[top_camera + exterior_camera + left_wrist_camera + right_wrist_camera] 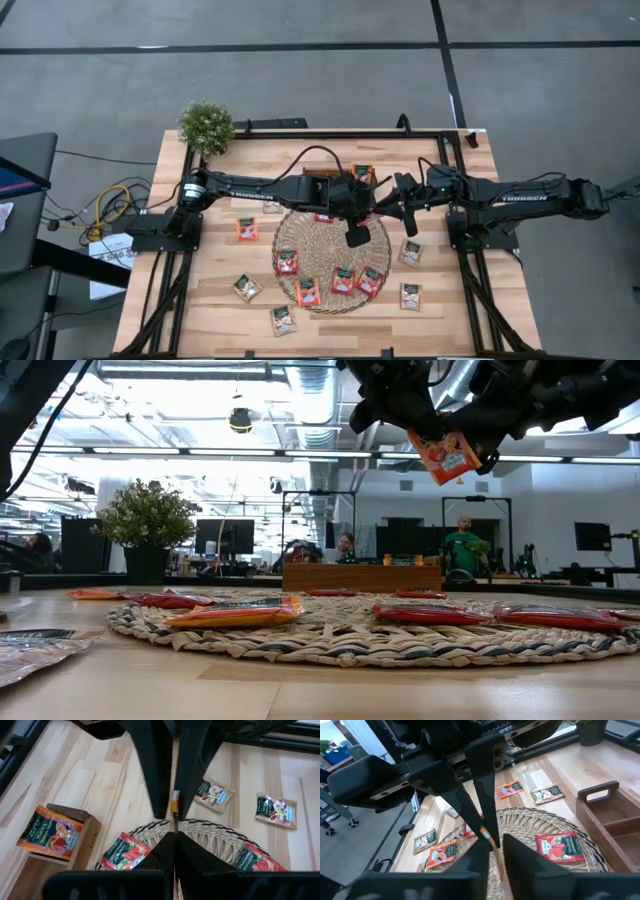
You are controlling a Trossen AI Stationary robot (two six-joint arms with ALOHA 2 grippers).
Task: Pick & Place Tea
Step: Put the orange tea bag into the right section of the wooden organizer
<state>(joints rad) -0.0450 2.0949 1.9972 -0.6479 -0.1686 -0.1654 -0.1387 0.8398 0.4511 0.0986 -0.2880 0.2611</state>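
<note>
One orange tea sachet [446, 457] hangs high above the round woven mat [330, 262], held between both arms. My left gripper [175, 833] comes from the table's left and is shut on it. My right gripper [495, 843] comes from the right and is shut on the same sachet. Both wrist views show the sachet edge-on, as a thin orange strip. Several red-orange sachets [235, 614] lie flat on the mat. Others, some whitish with green print [410, 295], lie on the wood around it. One orange sachet [50, 832] rests on the wooden tray [612, 815]. My left gripper pinches the sachet between its two fingers, slanting down from the table's left. Only the sachet's thin edge [174, 809] shows beyond the fingertips. The sachet is lifted clear, tilted, and its lower corner [452, 472] hangs below the fingers. My right gripper pinches the same sachet between its two fingers, coming nearly level from the table's right. The orange edge [488, 834] shows just beyond its fingertips, where the left fingers [482, 795] meet it. Which part of the sachet it has I cannot tell.
A potted plant [206, 127] stands at the far left corner. The wooden tray [322, 183] sits under the left arm, at the mat's far edge. Black frame rails run along the table's left and right sides. People sit in the room beyond the far edge.
</note>
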